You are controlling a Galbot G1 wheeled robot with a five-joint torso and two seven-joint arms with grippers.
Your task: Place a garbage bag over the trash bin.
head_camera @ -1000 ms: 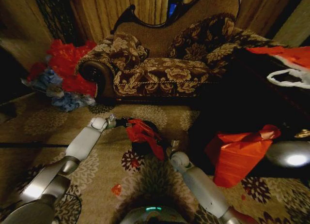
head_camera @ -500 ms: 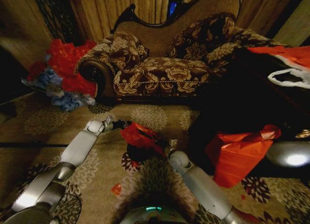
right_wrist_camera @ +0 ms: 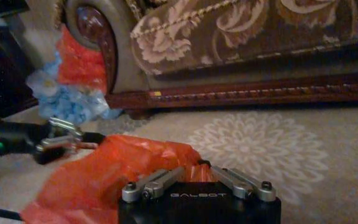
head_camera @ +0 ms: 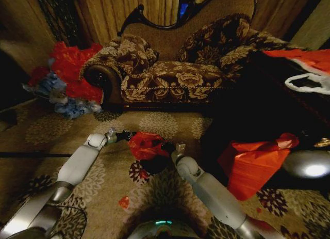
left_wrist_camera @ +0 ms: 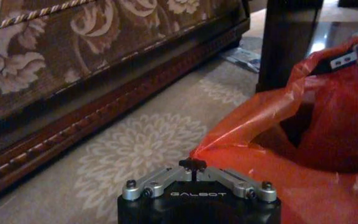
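Garbage bag (head_camera: 146,145) hangs stretched above the trash bin (head_camera: 154,164), which stands in front of the sofa (head_camera: 175,68). Your left gripper (head_camera: 125,135) and right gripper (head_camera: 169,147) each pinch an opposite edge, jaws closed on plastic. It looks partly draped, the rim not yet covered. Both wrist mounts read "GALBOT".

This looks like a living room in a home. A big old-style sofa (head_camera: 180,63) with a flower pattern and a dark curved wood frame stands at the back. Long curtains (head_camera: 134,9) hang behind it. A soft carpet (head_camera: 154,123) with pale flower shapes covers the floor. A heap of red and blue bags (head_camera: 64,79) lies beside the sofa's arm — the kind of mess a house can have. The light is dim and warm.
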